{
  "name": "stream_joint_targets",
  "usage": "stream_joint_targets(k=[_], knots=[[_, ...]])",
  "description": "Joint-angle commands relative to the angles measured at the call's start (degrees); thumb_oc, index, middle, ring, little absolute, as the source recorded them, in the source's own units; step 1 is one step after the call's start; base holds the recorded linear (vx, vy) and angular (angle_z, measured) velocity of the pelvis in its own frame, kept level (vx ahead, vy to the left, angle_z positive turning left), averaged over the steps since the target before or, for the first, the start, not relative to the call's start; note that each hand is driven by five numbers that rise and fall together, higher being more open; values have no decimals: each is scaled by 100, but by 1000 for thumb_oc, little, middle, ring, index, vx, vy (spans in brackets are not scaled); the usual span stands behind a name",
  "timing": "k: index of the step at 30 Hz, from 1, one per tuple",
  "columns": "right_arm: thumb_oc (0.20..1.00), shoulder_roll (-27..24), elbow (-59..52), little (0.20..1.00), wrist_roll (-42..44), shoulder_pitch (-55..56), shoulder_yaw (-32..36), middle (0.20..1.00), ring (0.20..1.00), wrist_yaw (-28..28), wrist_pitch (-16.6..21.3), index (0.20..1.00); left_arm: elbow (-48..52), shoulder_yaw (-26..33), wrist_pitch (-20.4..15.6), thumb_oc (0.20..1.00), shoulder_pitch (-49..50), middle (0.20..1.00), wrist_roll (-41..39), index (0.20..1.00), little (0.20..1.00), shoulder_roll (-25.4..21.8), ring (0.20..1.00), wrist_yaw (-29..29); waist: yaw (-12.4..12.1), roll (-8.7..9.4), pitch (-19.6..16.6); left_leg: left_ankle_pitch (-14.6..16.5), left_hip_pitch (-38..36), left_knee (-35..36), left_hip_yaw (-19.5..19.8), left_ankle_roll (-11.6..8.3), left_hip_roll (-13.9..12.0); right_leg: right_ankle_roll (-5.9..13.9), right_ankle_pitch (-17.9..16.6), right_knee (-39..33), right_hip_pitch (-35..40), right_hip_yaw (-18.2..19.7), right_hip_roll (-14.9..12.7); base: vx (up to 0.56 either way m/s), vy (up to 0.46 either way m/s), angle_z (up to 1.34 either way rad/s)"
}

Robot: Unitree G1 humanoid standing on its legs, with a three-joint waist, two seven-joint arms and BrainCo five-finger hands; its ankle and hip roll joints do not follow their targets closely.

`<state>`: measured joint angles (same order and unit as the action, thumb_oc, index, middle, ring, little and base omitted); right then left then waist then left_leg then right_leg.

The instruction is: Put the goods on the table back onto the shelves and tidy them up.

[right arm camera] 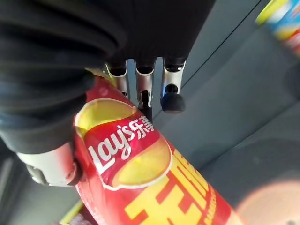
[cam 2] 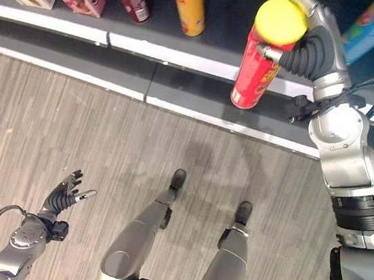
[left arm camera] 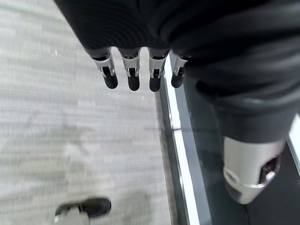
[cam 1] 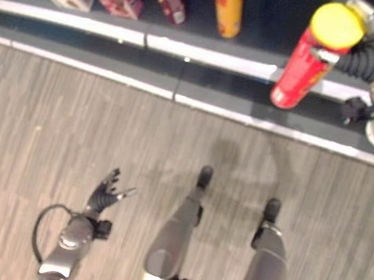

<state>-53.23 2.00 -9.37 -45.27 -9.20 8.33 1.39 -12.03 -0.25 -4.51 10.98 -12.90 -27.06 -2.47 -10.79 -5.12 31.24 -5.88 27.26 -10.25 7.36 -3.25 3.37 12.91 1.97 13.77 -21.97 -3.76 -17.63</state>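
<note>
The right hand [cam 2: 306, 49] grips the tall red crisp canister with a yellow lid [cam 2: 259, 60] above the dark shelf [cam 2: 205, 50] edge; set it upright beside the yellow tube [cam 2: 188, 3]. Left hand [cam 2: 64, 196] hangs relaxed, empty.

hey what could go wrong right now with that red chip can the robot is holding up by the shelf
The right hand grips the red can near its yellow lid, tilted, with its base above the shelf edge; it could snag there or tip once released. Swinging it left might knock the yellow can standing nearby.
</note>
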Motion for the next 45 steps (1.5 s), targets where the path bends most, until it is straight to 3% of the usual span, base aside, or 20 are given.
stream_joint_targets(k=[1,3,8,12,17,24,32,38,39,42,45], knots=[[200,-303,-181,200,-457,-502,39,200,200,841,195,200,202,74,-336,1000,492,1000,-326,1000,1000,-206,1000,-242,-28,211,-401,934,36,-405,271,-253,-343,-210,-296,-697,176,-348,226,-76,1,8],[200,-500,66,200,-846,-907,57,200,200,1294,70,200,307,-49,-440,1000,385,1000,-446,1000,1000,-161,1000,-355,-89,118,-253,893,245,-432,292,-277,-293,-201,-290,-616,-22,-400,169,-40,-31,9],[200,-858,329,200,-1195,-1412,-61,200,200,1806,-66,200,516,-330,-579,1000,78,1000,-532,1000,1000,-169,1000,-540,-76,-41,-145,870,728,-514,414,-358,-265,-194,-167,-277,-563,-480,144,-8,-67,16],[200,-932,396,200,-1557,-1720,-161,200,200,2126,-171,200,584,-418,-631,1000,-45,1000,-510,1000,1000,-166,1000,-632,-65,-88,-145,800,916,-479,439,-364,-261,-198,-158,-179,-834,-475,131,-4,-40,14],[200,-855,877,200,-2403,-2385,-590,200,200,2694,-538,200,556,-699,-756,1000,-320,1000,-466,1000,1000,-198,1000,-776,-91,-284,-145,742,1015,-354,425,-365,-231,-155,-156,-164,-991,-467,77,23,-24,0],[200,-1044,1056,200,-2473,-2750,-1113,200,200,2591,-549,200,499,-1032,-728,1000,-624,1000,-456,1000,1000,-264,1000,-662,-63,-568,-146,737,904,-252,371,-366,-172,-112,-123,-186,-908,-376,-1,22,4,2],[200,-1192,1250,200,-2314,-3109,-1589,200,200,2346,-522,200,453,-1486,-584,1000,-737,1000,-447,1000,1000,-123,1000,-466,-43,-1059,-285,699,847,-167,339,-318,-91,-64,-153,-244,-878,-291,-80,11,32,3],[200,-1195,1254,200,-2312,-3129,-1604,200,200,2347,-523,200,453,-1484,-583,1000,-743,1000,-446,1000,1000,-115,1000,-467,-36,-1063,-287,661,866,-153,342,-315,-83,-62,-189,-260,-894,-291,-85,-2,6,0],[200,-1144,1272,200,-2221,-3158,-1613,200,200,2359,-512,200,484,-1541,-587,1000,-757,1000,-422,1000,1000,-105,1000,-464,-24,-1148,-282,653,831,-115,332,-307,-82,-60,-184,-267,-903,-272,-88,-1,38,-2],[200,-623,1318,200,-1869,-2934,-1218,200,200,2541,-562,200,535,-1576,-620,1000,-839,1000,-458,1000,1000,-36,1000,-548,62,-1199,-189,627,801,-29,317,-282,-98,-67,-198,-300,-925,-229,-73,-15,14,-5],[200,-472,1299,200,-1771,-2741,-1058,200,200,2555,-579,200,549,-1528,-611,1000,-828,1000,-471,1000,1000,-28,1000,-614,115,-1153,-146,646,755,-3,305,-294,-111,-79,-160,-307,-891,-210,-46,-8,-2,-8]])
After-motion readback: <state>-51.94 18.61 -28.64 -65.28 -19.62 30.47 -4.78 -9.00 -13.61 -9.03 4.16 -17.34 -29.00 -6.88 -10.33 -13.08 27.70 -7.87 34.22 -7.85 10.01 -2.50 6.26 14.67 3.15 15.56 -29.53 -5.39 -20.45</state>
